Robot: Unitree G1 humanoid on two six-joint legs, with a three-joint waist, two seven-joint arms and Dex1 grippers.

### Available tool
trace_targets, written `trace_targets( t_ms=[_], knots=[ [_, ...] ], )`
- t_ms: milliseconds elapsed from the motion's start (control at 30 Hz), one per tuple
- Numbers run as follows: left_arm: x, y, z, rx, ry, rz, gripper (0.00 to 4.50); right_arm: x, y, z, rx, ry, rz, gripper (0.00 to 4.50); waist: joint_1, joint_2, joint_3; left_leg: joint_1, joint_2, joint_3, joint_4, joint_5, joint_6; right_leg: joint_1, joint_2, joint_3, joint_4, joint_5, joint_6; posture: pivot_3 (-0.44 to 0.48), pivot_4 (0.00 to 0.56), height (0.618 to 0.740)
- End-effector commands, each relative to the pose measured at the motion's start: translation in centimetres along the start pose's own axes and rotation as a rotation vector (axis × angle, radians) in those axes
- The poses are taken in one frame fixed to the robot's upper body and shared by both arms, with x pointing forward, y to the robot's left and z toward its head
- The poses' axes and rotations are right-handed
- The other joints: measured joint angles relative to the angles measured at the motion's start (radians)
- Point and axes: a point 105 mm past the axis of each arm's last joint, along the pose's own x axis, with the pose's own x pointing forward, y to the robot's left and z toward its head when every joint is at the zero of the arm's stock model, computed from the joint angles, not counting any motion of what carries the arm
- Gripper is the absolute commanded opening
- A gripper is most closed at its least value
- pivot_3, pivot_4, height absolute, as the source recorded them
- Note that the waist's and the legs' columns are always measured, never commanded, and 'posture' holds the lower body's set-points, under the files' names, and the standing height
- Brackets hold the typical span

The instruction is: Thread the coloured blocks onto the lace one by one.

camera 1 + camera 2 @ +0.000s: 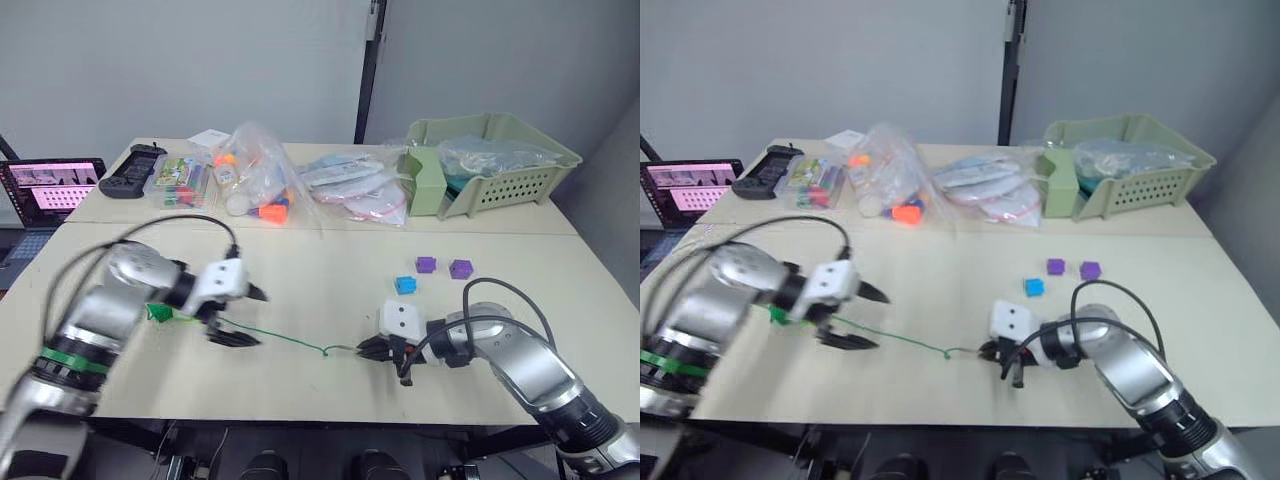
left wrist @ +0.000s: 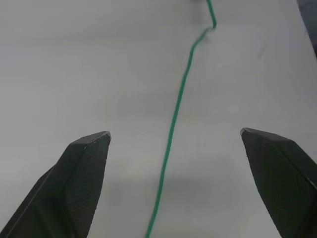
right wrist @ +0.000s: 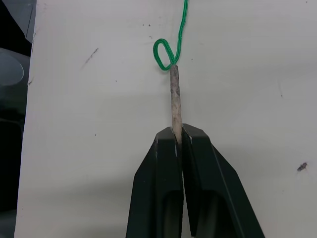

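Observation:
The green lace point(image 1: 280, 335) lies across the table's front, running from a green lump by my left arm point(image 1: 158, 313) to a small loop point(image 3: 164, 53) at its stiff silvery tip point(image 3: 175, 101). My right gripper point(image 1: 368, 349) is shut on that tip. My left gripper point(image 1: 243, 316) stands open over the lace, its fingers point(image 2: 81, 168) well apart on either side of the cord point(image 2: 171, 144). Two purple blocks point(image 1: 426, 265) point(image 1: 460, 268) and a blue block point(image 1: 405, 285) sit on the table behind my right gripper.
At the back stand a pale green basket point(image 1: 520, 175) with bagged items, clear bags of craft pieces point(image 1: 255, 180) point(image 1: 350, 190), a small box of coloured things point(image 1: 180, 180) and a black controller point(image 1: 135, 170). A laptop point(image 1: 50, 190) sits at the far left.

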Motion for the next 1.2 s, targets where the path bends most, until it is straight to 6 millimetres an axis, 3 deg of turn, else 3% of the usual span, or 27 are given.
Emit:
trace_targets(
  t_ms=[33, 100, 167, 333, 467, 600, 800, 1200],
  knots=[
    [3.5, -0.1, 2.1, 0.019, -0.07, 0.05, 4.42, 0.0, -0.2, 0.3, -0.014, 0.009, -0.014, 0.0, 0.001, 0.0, 0.0, 0.0, 0.0, 0.0, 0.0, 0.0, 0.0, 0.0, 0.0, 0.0, 0.0, 0.0, 0.0, 0.0, 0.15, 0.74],
    [6.5, -0.5, 3.1, 0.006, -0.121, 0.038, 4.42, 0.1, -0.3, 0.2, -0.008, 0.021, -0.018, 0.0, 0.007, 0.0, 0.0, 0.0, -0.001, 0.0, 0.0, 0.0, 0.0, 0.001, 0.0, 0.0, 0.0, 0.0, 0.0, 0.0, 0.15, 0.74],
    [7.9, -0.5, 2.8, 0.018, -0.103, 0.045, 4.42, 0.2, -0.3, 0.1, -0.005, 0.027, -0.019, 0.0, 0.006, 0.0, 0.0, -0.001, -0.001, -0.001, 0.002, 0.0, 0.0, 0.001, 0.0, 0.0, 0.0, 0.0, 0.0, 0.0, 0.15, 0.74],
    [8.9, -0.6, 2.3, 0.002, -0.077, 0.048, 4.42, 0.1, -0.1, 0.0, 0.002, 0.038, -0.019, 0.0, -0.002, 0.0, 0.0, 0.001, -0.001, -0.002, 0.0, 0.0, 0.0, 0.0, 0.001, 0.0, 0.001, 0.0, 0.0, 0.0, 0.15, 0.74],
    [9.1, -0.7, 2.4, 0.014, -0.068, 0.041, 3.36, 0.0, 0.0, 0.0, 0.006, 0.039, -0.018, 0.0, 0.003, 0.0, 0.0, 0.001, -0.001, -0.002, 0.0, 0.0, 0.0, 0.001, 0.001, 0.0, 0.0, 0.0, 0.0, 0.0, 0.15, 0.74],
    [9.3, -0.5, 2.8, 0.021, -0.071, 0.042, 1.9, 0.0, 0.1, 0.0, 0.01, 0.039, -0.016, 0.0, 0.006, 0.0, 0.0, 0.001, -0.001, -0.002, 0.001, 0.0, 0.0, 0.001, 0.001, 0.0, 0.0, 0.0, 0.0, 0.0, 0.15, 0.74],
    [9.4, -0.1, 3.2, 0.022, -0.08, 0.045, 0.04, 0.0, 0.0, 0.0, 0.013, 0.04, -0.013, 0.0, 0.005, 0.0, 0.0, 0.001, -0.001, -0.002, 0.001, 0.0, 0.0, 0.001, 0.001, 0.0, 0.0, 0.0, 0.0, 0.0, 0.15, 0.74],
    [9.3, -0.3, 3.8, 0.011, -0.119, 0.037, 0.04, 0.3, 0.6, -0.1, 0.025, 0.04, 0.001, 0.0, 0.005, 0.0, 0.0, 0.0, -0.001, -0.002, 0.001, 0.0, 0.0, 0.001, 0.001, 0.0, 0.0, 0.0, 0.0, 0.0, 0.15, 0.74]
  ],
)
